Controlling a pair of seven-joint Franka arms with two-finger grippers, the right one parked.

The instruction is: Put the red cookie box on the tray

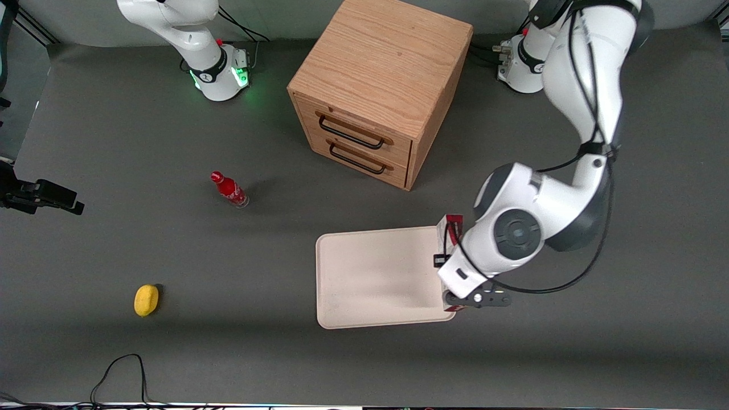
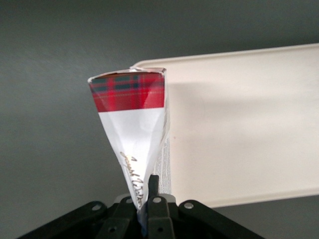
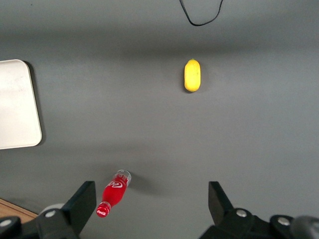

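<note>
My left gripper (image 2: 148,193) is shut on the red cookie box (image 2: 130,112), its black fingers (image 2: 154,185) pinching the box's near end. The box shows a red tartan end and a white panel with small text, held on edge. It sits along the rim of the cream-white tray (image 2: 244,129) on the working arm's side. In the front view the arm's wrist covers most of the box (image 1: 453,224), and the gripper (image 1: 454,272) stays over that tray (image 1: 373,273) rim. Whether the box touches the tray I cannot tell.
A wooden two-drawer cabinet (image 1: 381,85) stands farther from the front camera than the tray. A small red bottle (image 1: 229,190) and a yellow lemon-like object (image 1: 146,300) lie toward the parked arm's end. A black cable (image 1: 122,370) loops near the front edge.
</note>
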